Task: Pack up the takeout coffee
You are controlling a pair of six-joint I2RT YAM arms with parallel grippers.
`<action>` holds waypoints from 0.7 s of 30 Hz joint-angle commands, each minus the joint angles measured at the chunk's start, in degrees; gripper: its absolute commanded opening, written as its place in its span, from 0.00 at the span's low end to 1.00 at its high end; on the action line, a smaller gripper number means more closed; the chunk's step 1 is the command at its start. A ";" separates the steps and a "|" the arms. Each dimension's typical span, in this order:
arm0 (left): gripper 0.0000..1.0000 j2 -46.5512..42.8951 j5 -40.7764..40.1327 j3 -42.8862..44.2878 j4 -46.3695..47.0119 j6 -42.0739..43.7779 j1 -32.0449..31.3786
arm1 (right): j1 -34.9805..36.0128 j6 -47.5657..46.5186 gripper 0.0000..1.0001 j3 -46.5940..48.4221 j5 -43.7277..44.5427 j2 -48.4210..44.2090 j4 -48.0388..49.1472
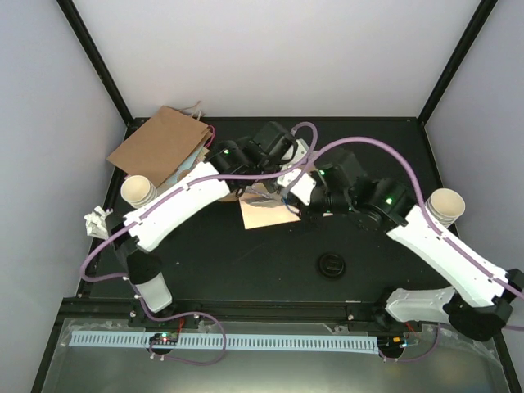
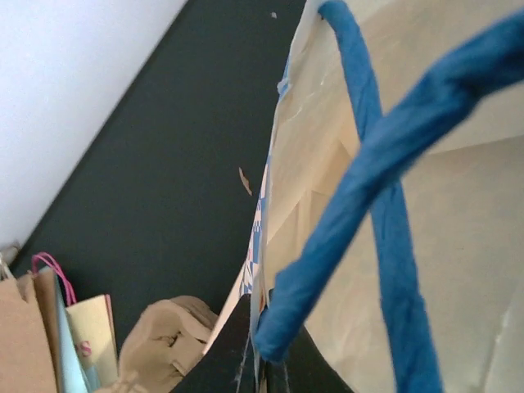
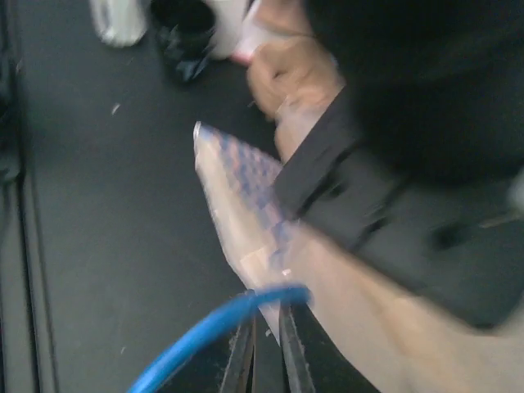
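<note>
The takeout coffee (image 1: 332, 264) shows from above as a black-lidded disc, alone on the tabletop (image 1: 246, 274) in front of the right arm (image 1: 446, 254), well apart from the blue-and-white checked paper bag (image 1: 266, 211). Two open cream paper cups (image 1: 137, 191) stand at the left and right edges.

By my judgement nothing is packed yet. The stretch of bag lining in the left wrist view is bare, so lifting the coffee in is all still to do.

Both arms reach inward and meet over the bag, the left arm (image 1: 176, 209) slanting up from its base. The left fingers (image 2: 229, 368) are clamped on the bag's rim at the foot of a blue handle (image 2: 385, 164). The right fingers (image 3: 242, 360) sit nearly together at the other handle, but the blurred view does not show whether they grip it.
</note>
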 commanded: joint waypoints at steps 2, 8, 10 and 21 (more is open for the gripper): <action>0.01 3.03 -1.50 3.84 -2.80 -6.80 1.17 | 0.16 21.70 0.16 1.31 12.95 -3.42 8.77; 0.02 3.06 0.29 4.90 -1.33 -9.32 2.23 | 0.06 38.89 0.40 3.02 26.69 -7.86 4.16; 0.01 2.84 1.84 4.90 -0.45 -9.79 2.54 | -0.07 40.38 0.42 1.59 29.35 -10.32 4.10; 0.02 1.00 10.07 8.65 1.65 -17.83 8.53 | -19.93 46.59 0.41 -8.30 25.11 -20.01 9.08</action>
